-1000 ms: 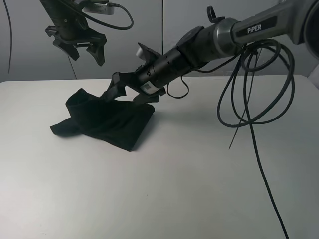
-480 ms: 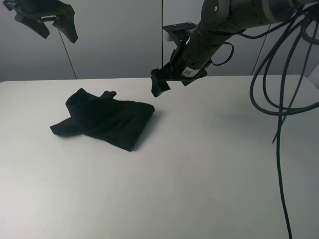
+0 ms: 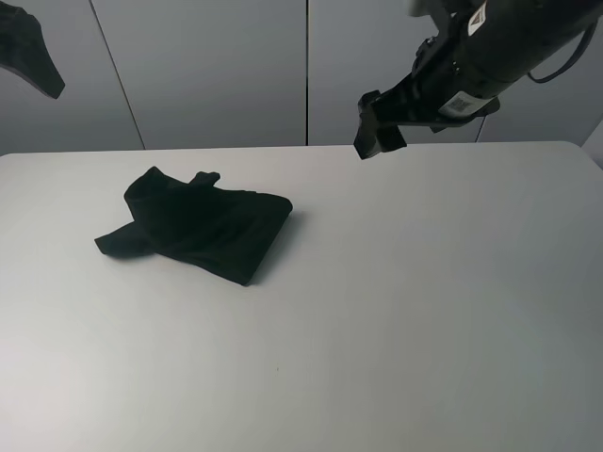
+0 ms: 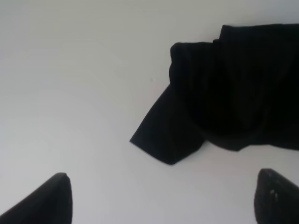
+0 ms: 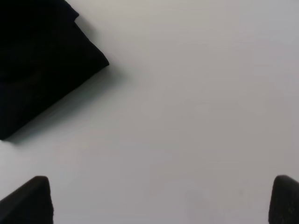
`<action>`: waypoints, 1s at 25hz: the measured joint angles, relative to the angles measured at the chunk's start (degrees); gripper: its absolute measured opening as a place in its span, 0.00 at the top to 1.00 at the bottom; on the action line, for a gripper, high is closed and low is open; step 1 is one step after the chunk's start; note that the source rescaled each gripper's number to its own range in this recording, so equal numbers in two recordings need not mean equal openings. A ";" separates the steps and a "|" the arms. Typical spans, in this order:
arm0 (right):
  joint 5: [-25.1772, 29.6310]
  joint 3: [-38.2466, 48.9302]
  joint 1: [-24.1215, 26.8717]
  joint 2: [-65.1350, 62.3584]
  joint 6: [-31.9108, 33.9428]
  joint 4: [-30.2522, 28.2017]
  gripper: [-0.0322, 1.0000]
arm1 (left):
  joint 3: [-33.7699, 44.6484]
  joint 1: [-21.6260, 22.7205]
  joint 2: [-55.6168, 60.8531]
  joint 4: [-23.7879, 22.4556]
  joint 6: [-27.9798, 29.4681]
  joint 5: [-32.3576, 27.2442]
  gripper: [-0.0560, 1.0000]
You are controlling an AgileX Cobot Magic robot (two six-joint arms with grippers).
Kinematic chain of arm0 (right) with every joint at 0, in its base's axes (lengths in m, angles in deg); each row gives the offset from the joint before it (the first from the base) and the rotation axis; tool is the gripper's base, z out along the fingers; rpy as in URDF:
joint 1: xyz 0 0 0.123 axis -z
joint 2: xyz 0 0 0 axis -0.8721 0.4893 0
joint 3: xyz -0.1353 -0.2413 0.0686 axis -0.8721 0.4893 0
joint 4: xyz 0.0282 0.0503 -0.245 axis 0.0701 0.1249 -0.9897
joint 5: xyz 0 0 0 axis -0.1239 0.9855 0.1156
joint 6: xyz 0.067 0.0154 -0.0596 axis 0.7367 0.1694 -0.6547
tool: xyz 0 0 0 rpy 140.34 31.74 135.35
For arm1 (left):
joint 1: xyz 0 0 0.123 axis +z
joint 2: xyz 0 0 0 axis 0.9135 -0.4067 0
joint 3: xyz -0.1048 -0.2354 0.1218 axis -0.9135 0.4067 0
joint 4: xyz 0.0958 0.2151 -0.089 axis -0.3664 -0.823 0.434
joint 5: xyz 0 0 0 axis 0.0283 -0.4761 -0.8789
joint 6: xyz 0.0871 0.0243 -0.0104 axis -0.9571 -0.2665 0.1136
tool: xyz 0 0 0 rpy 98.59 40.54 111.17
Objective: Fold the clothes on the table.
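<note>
The clothes point(image 3: 198, 226) are one black shirt, lying as a folded bundle on the left half of the white table point(image 3: 396, 311), with one sleeve sticking out toward the left. My left gripper point(image 3: 28, 56) hangs high at the far left, well clear of it. In the left wrist view the clothes point(image 4: 233, 98) lie beyond the open left gripper point(image 4: 163, 198), which holds nothing. My right gripper point(image 3: 377, 132) hovers high to the shirt's right. Through the right wrist camera, a corner of the clothes point(image 5: 37, 60) lies off to one side of the open, bare right gripper point(image 5: 156, 200).
Grey wall panels point(image 3: 217, 75) stand behind the table's far edge. The table's rounded far right corner point(image 3: 579, 149) shows at the right. White tabletop stretches right of and in front of the shirt.
My right gripper has let go of the shirt's back edge and pulled up and to the right. The left gripper has risen and drawn away to the upper left. The shirt lies still.
</note>
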 joint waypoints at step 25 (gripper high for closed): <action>19.96 23.33 0.00 -63.01 1.64 -3.09 0.00 | 39.30 0.48 60.28 0.72 7.07 -0.72 0.00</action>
